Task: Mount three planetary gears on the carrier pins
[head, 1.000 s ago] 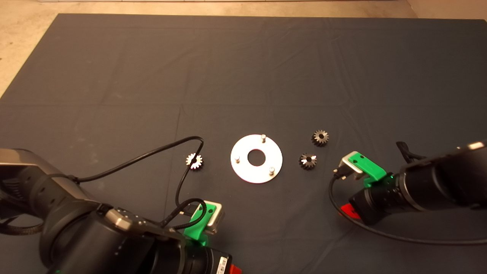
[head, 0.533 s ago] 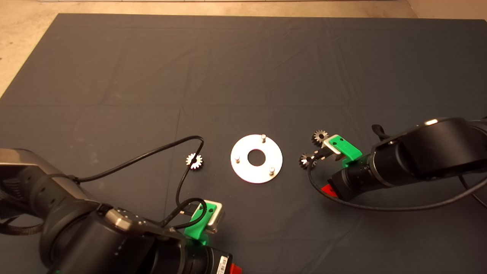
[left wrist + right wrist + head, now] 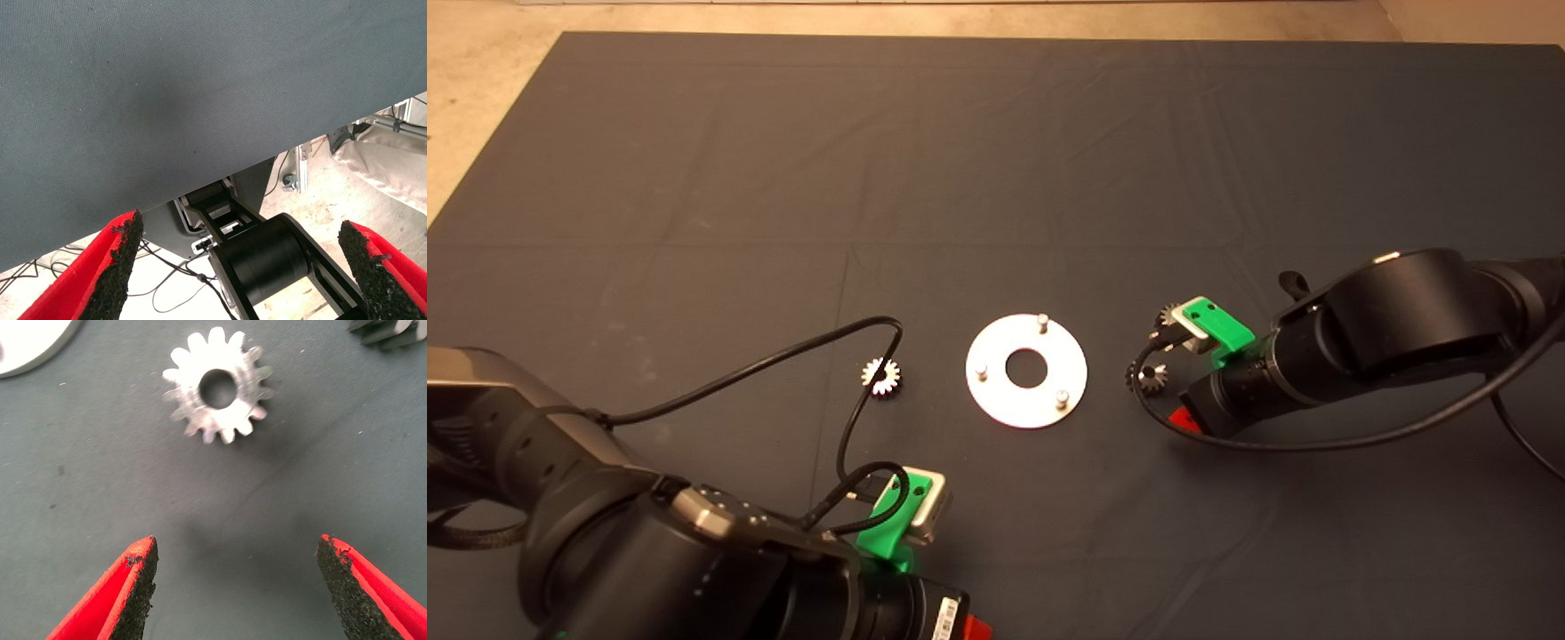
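The round silver carrier plate (image 3: 996, 400) lies mid-mat with three upright carrier pins (image 3: 1042, 319). One planetary gear (image 3: 882, 375) lies left of the plate. Two more lie right of it: one (image 3: 1151, 378) is crossed by a cable, the other (image 3: 1166, 314) peeks out behind the green mount. My right gripper (image 3: 1181, 416) is open just right of the nearer gear. In the right wrist view the gripper (image 3: 237, 587) is open and empty above the mat, the gear (image 3: 217, 387) lies flat ahead of its fingertips, and the second gear (image 3: 390, 330) and the plate's edge (image 3: 27, 343) sit at the corners. My left gripper (image 3: 976, 629) is parked at the lower left, open (image 3: 243, 267).
A black cable (image 3: 783, 364) loops over the mat from the left arm, close to the left gear. The right arm's cable (image 3: 1316, 440) trails across the mat. The mat's front edge (image 3: 200, 190) and the robot's base below it show in the left wrist view.
My right arm has moved left across the mat to the two gears right of the plate and now covers part of them. The left arm, plate and gears have not moved.
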### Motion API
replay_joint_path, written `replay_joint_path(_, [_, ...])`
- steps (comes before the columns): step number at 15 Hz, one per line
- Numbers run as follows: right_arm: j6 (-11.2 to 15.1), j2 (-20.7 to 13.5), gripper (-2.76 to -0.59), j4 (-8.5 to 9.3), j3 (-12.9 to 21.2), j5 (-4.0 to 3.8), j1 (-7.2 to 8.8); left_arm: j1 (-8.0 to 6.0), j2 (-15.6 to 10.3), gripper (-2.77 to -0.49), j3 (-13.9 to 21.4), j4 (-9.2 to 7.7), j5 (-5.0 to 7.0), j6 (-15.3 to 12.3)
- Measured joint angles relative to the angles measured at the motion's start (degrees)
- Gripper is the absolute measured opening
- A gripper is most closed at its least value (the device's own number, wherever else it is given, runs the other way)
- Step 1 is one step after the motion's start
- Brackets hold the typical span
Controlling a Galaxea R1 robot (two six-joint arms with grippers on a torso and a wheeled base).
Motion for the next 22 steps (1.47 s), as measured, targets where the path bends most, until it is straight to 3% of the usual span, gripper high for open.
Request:
replay_joint_path(4, [-1.0,0.4,-1.6,0.01,-1.5,-0.08,0.02,0.0,0.0,-1.18,0.0,0.2,0.0,0.0])
replay_joint_path(13, [-1.9,5.7,-1.6,0.01,-6.0,-0.04,0.0,0.0,-0.2,-1.18,0.0,0.37,0.0,0.0])
replay_joint_path(22, [-4.0,6.6,-1.6,0.01,-8.5,0.03,0.0,0.0,-0.3,-1.18,0.0,0.39,0.0,0.0])
